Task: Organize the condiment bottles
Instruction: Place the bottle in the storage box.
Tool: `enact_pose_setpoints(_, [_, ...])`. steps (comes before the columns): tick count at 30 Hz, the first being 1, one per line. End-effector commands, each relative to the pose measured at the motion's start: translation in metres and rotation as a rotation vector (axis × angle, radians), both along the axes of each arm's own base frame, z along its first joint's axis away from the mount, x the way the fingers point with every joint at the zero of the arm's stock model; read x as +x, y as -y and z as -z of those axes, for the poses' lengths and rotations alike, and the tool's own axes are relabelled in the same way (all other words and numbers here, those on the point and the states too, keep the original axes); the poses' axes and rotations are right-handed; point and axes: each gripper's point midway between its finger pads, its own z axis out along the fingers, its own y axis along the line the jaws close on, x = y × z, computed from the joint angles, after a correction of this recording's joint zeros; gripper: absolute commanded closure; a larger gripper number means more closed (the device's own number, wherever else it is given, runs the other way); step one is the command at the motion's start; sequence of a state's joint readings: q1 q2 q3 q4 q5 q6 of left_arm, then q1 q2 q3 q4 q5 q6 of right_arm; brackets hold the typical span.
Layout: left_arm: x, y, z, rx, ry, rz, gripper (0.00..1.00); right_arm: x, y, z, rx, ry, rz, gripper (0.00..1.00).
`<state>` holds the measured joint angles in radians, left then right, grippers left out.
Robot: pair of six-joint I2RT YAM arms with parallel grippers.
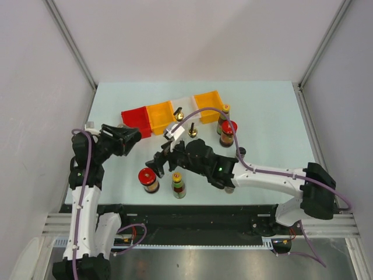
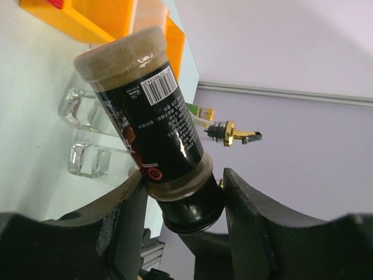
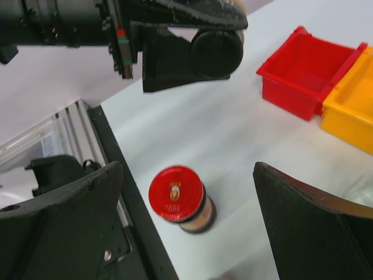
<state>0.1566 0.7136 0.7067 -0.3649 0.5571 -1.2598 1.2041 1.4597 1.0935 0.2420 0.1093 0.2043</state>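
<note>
Left gripper (image 2: 182,195) is closed on a black-capped shaker (image 2: 152,125), held tilted. Right gripper (image 1: 159,160), jaws wide and empty, hovers over the red-lidded jar (image 3: 176,195) at 6 o'clock of the red bin (image 1: 134,118). Step in hand, by judgement: shaker handover, left to right. Next: right closes on the shaker, left lets go.

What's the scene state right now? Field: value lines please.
left pincer: shut on black-capped shaker, gripped at its cap end, tilted
right pincer: open, over red-lidded jar, not gripping it
near front edge: that jar and a sauce bottle, both upright
bins: red bin beside orange bin, towards the back
</note>
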Motion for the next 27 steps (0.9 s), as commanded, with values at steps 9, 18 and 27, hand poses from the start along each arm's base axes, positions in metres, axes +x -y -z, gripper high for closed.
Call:
enact_pose_setpoints(9, [-0.02,0.015,-0.021,-0.054,-0.002,0.036,1.0,0.047,-0.046,-0.072,0.252,0.125,0.093,0.0])
enact_pose_setpoints(18, [-0.019,0.016,-0.03,-0.057,0.016,0.039,1.0,0.062,-0.06,-0.067,0.271,0.111,0.161,0.0])
enact_pose_setpoints(27, [-0.019,0.017,-0.034,-0.075,0.018,0.036,1.0,0.071,-0.068,-0.059,0.297,0.078,0.177,0.15])
